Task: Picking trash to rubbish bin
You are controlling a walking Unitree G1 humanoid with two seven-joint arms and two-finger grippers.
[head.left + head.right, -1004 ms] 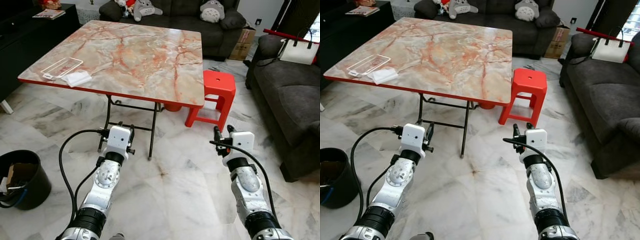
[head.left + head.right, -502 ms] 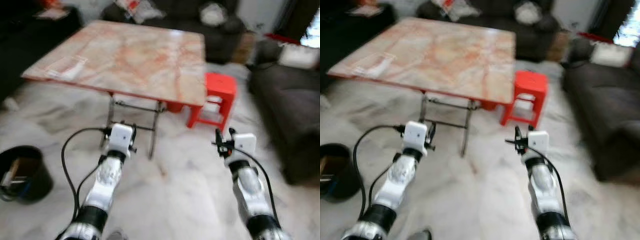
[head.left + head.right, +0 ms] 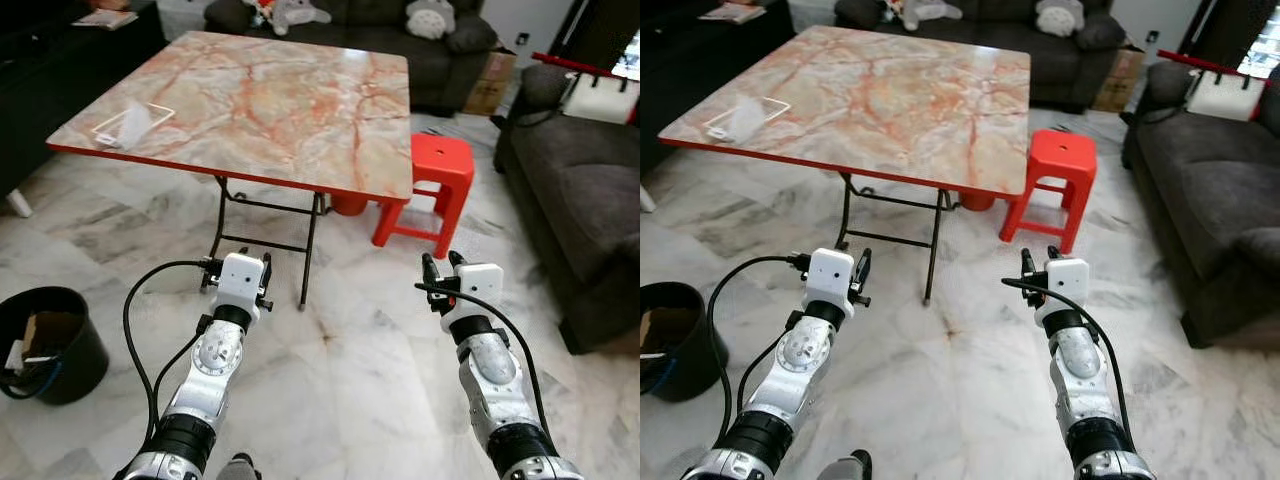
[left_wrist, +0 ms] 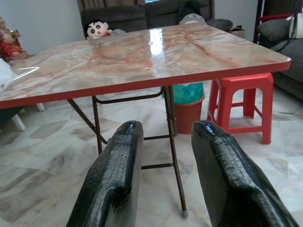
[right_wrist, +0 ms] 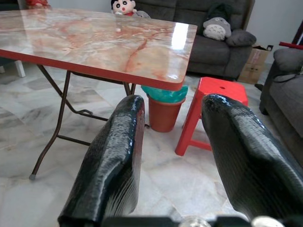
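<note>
A clear plastic tray with a white paper [image 3: 130, 122] lies on the near left corner of the marble-topped table [image 3: 280, 100]. A black rubbish bin [image 3: 47, 343] with cardboard scraps in it stands on the floor at my far left. An orange bin with a green liner [image 5: 163, 106] sits under the table beside the red stool. My left gripper [image 4: 163, 156] and right gripper [image 5: 173, 142] are both held at about table-top height in front of the table, open, with nothing between the fingers.
A red plastic stool [image 3: 430, 185] stands at the table's right corner. The table's folding metal legs [image 3: 305, 250] are just ahead of my left arm. A dark sofa [image 3: 580, 200] is on the right and another sofa [image 3: 380, 40] with plush toys is behind the table. White marble floor [image 3: 350, 370] lies ahead.
The whole picture blurred and shifted as the camera moved; the table now sits slightly farther up the frame. Both arms keep the same pose and both grippers stay open.
</note>
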